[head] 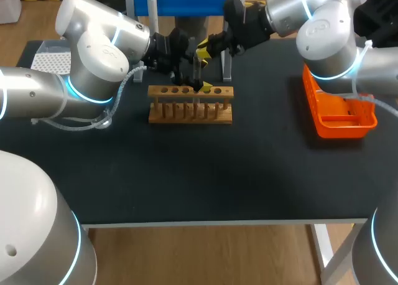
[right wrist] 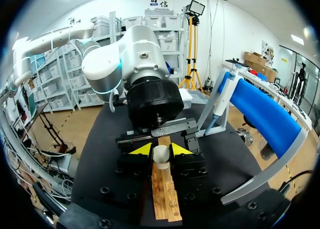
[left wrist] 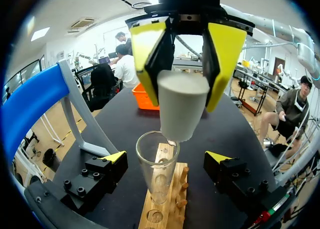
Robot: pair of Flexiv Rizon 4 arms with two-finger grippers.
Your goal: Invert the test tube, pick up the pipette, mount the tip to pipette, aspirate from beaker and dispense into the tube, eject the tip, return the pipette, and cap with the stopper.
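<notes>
Table: black tabletop (head: pixel 186 173), with a broad bare stretch between the two grippers and its near edge.
Rack: light wooden rack (head: pixel 189 114) with a row of holes and pegs, lying lengthwise under both grippers, well in from every table edge.
Tube: clear glass test tube (left wrist: pixel 156 164), upright in a rack hole with its mouth up, standing between the left gripper's fingers.
Left gripper (left wrist: pixel 165 159): spread wide, one finger on each side of the tube with a gap on both sides, holding nothing.
Stopper: pale grey tapered stopper (left wrist: pixel 182 109), narrow end down, just over the tube's mouth. I cannot tell whether it touches the rim.
Right gripper (right wrist: pixel 161 150): clamped on the stopper from two sides, above the left gripper's fingers and facing the left wrist.
Stand: grey stand with a blue crossbar (head: pixel 180 2), close behind both grippers, leaving little room there.
Pipette: white pipette (right wrist: pixel 218 96), hanging on the stand, off to one side ahead of the right gripper.
Tray: orange plastic tray (head: pixel 339 120), well apart from the grippers, by the table's right edge.
Box: white perforated box (head: pixel 53 61), behind the left arm, near the far left corner.
</notes>
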